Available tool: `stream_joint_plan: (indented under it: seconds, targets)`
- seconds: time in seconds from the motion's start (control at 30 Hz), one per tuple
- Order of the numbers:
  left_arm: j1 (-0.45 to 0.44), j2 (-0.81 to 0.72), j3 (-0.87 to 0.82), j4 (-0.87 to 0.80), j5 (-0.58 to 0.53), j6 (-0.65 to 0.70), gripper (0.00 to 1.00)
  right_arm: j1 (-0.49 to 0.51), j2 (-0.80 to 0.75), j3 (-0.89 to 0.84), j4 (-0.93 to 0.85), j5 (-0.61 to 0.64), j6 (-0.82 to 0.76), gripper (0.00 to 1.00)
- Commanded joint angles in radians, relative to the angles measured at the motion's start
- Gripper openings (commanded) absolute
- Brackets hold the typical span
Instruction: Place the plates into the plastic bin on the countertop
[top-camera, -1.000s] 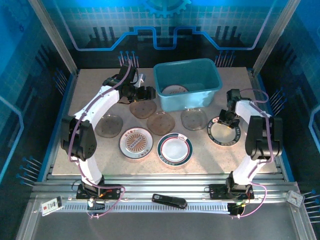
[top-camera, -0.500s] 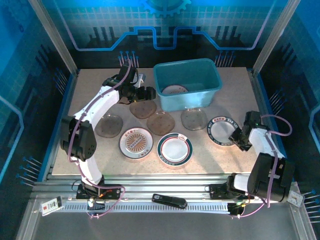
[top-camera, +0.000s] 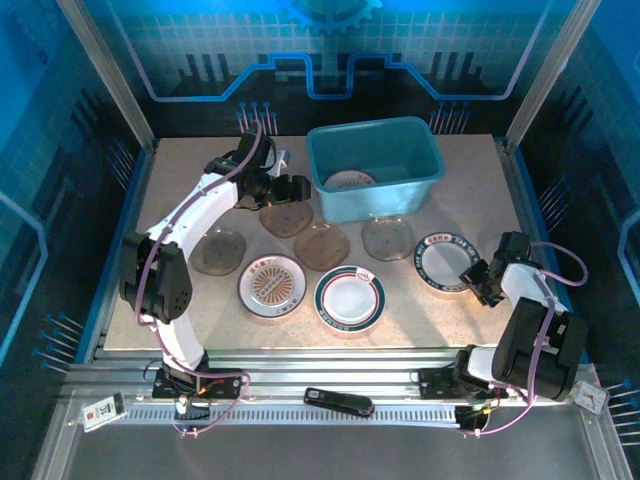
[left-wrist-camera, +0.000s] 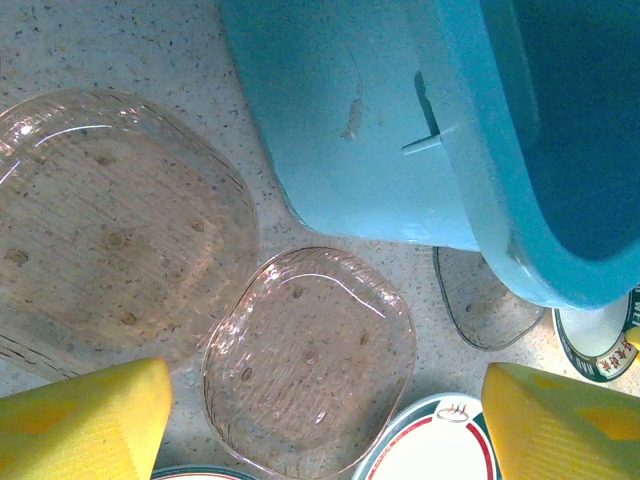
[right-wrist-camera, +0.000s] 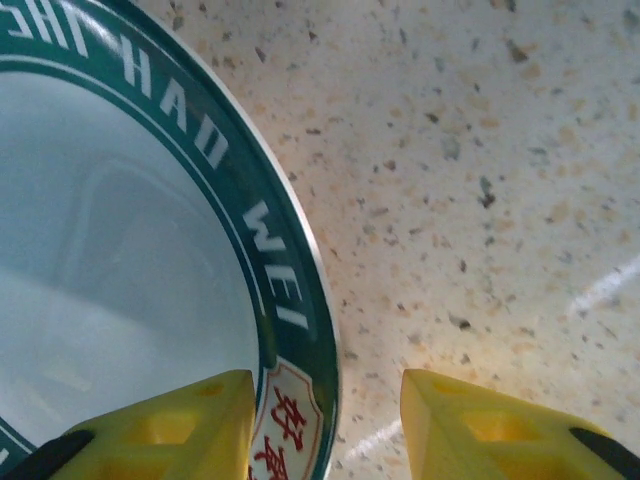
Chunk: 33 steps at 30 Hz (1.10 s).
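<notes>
Right gripper (right-wrist-camera: 325, 405): I saw it spread, green-rimmed plate (right-wrist-camera: 140, 260) rim between its tips.
Left gripper (left-wrist-camera: 320, 405): stood spread wide, smoky-brown plate (left-wrist-camera: 310, 350) beneath it.

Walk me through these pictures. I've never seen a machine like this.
This is a robot: a left arm and a right arm, bolted side by side at the near edge. The wide picture looks down from above and behind them; the other two come from a camera on each wrist. On the speckled countertop stands a teal bin with one patterned plate inside. Before it lie four smoky-brown plates and three round white plates with coloured rims. The yellow left fingers are wide open above the brown plates, holding nothing. The right fingers are open astride the rim of the green-rimmed plate, not gripping it.
</notes>
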Motion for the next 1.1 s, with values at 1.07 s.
stream_joint_plan:
  seconds: [1.07]
  targets:
    - [0.008, -0.019, -0.028, 0.009, 0.013, -0.023, 0.82, -0.014, 0.100, 0.049, 0.058, -0.050, -0.001, 0.14]
